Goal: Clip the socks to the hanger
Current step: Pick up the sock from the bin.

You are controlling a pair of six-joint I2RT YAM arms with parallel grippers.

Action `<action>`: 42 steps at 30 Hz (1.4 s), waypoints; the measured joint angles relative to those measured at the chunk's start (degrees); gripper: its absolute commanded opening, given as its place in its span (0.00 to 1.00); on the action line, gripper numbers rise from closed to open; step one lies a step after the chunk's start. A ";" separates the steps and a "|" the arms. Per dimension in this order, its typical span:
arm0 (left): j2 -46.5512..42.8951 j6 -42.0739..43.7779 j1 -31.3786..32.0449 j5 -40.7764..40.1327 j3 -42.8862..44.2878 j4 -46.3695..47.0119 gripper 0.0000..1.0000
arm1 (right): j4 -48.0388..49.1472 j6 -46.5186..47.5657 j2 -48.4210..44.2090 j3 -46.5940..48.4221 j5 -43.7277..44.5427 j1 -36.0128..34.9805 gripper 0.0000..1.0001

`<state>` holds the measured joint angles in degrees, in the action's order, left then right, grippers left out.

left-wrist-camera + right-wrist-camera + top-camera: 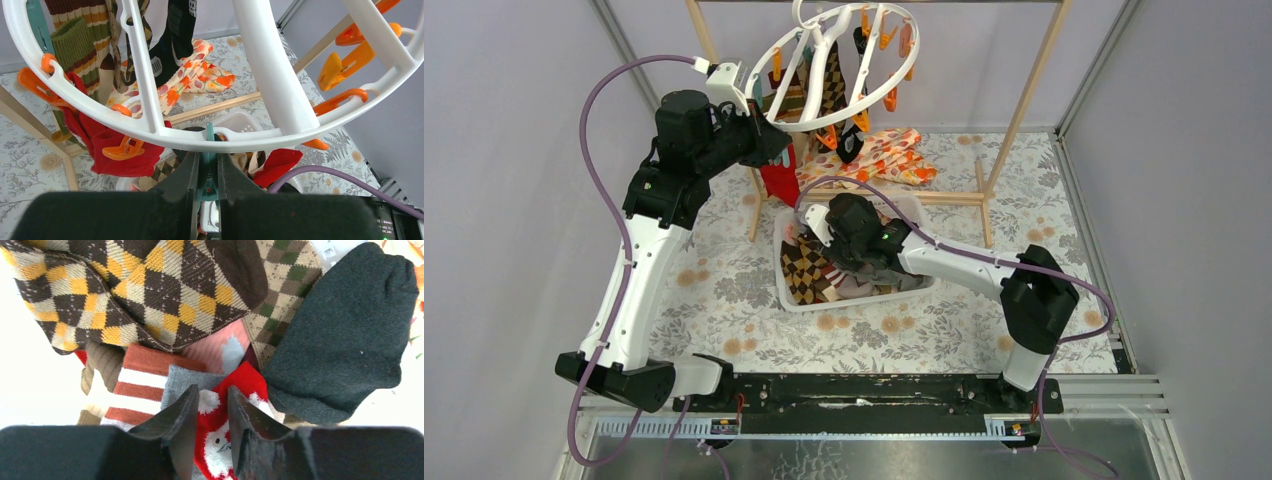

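Observation:
The white ring hanger (816, 62) hangs tilted at the back with orange clips and several socks clipped on, among them a red sock (781, 178). My left gripper (776, 135) is up under the ring (280, 90). In the left wrist view this gripper (209, 162) is shut on a teal clip (210, 137) just below the rim. My right gripper (824, 255) is down in the basket of socks. In the right wrist view it (214, 397) is closing on a red-and-white Santa sock (240, 385), beside an argyle sock (150, 300) and a dark grey sock (345, 335).
The white basket (786, 300) sits mid-table, full of socks. A pale wooden pole frame (1024, 100) holds the hanger. An orange floral cloth (879, 155) lies under it. Grey walls close in left and right. An orange clip (122, 149) hangs by the red sock (115, 145).

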<state>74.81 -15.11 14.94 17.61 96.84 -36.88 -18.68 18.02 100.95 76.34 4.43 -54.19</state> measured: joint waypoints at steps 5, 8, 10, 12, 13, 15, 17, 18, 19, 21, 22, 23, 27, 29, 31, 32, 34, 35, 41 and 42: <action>0.00 0.33 0.00 0.00 0.00 0.00 0.01 | 0.11 0.17 0.00 0.00 2.62 0.00 0.01; 0.00 0.35 0.00 0.00 0.00 0.00 0.01 | 0.24 0.20 -0.33 -0.13 3.65 -0.02 0.00; 0.00 0.37 0.00 -0.02 0.00 0.00 0.01 | 0.57 -0.26 -1.46 -0.57 3.56 0.04 0.00; 0.00 0.37 0.00 -0.02 0.00 0.00 0.01 | 1.16 -1.40 -3.52 -1.05 2.29 0.42 0.00; 0.00 0.37 0.00 -0.02 0.00 0.00 0.01 | 1.55 -2.16 -5.01 -1.27 1.20 0.83 0.08; 0.00 0.37 0.00 -0.02 0.00 0.00 0.01 | 2.32 -2.91 -7.58 -1.55 -0.48 1.77 0.24; 0.00 0.39 0.00 -0.02 0.00 0.00 0.01 | 2.82 -2.99 -10.03 -1.66 -1.33 2.56 0.33; 0.00 0.39 0.00 -0.02 0.00 0.00 0.01 | 2.91 -2.75 -10.93 -1.66 -1.64 2.73 0.39; 0.00 0.39 0.00 -0.02 0.00 0.00 0.01 | 2.80 -2.58 -11.37 -1.66 -1.81 2.84 0.44; 0.00 0.39 0.00 -0.02 0.00 0.00 0.01 | 2.01 -1.53 -11.52 -1.66 -2.29 2.89 0.54; 0.00 0.39 0.00 0.00 0.00 0.00 0.01 | 1.38 -1.27 -11.43 -1.77 -2.51 2.89 0.59; 0.00 0.39 0.00 -0.02 0.00 0.00 0.01 | 1.01 -0.81 -11.41 -2.21 -2.89 2.86 0.63; 0.00 0.42 0.00 -0.02 0.00 0.00 0.01 | 0.42 1.14 -11.41 -4.85 -3.89 2.40 0.65; 0.00 0.42 0.00 -0.02 0.00 0.00 0.01 | 0.11 2.38 -11.32 -5.99 -3.41 1.49 0.64; 0.00 0.42 0.00 -0.02 0.00 0.00 0.01 | -0.15 3.54 -10.75 -6.19 -2.49 0.28 0.60; 0.00 0.44 0.00 -0.02 0.00 0.00 0.01 | -0.11 4.09 -10.27 -6.19 -1.99 -0.31 0.59; 0.00 0.42 0.00 -0.02 0.00 0.00 0.01 | -0.13 4.81 -9.22 -6.16 -1.01 -0.92 0.56; 0.00 0.44 0.00 -0.02 0.00 0.00 0.01 | -0.09 5.05 -8.61 -6.14 -0.55 -1.01 0.56; 0.00 0.42 0.00 -0.02 0.00 0.00 0.01 | 0.11 5.40 -3.80 -4.57 2.40 -1.03 0.52; 0.00 0.44 0.00 -0.02 0.02 -0.02 0.01 | 0.11 5.40 -3.17 -4.22 2.75 -1.03 0.50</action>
<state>74.81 -14.68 14.94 17.58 96.86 -36.91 -18.57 23.42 97.78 72.12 7.18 -55.22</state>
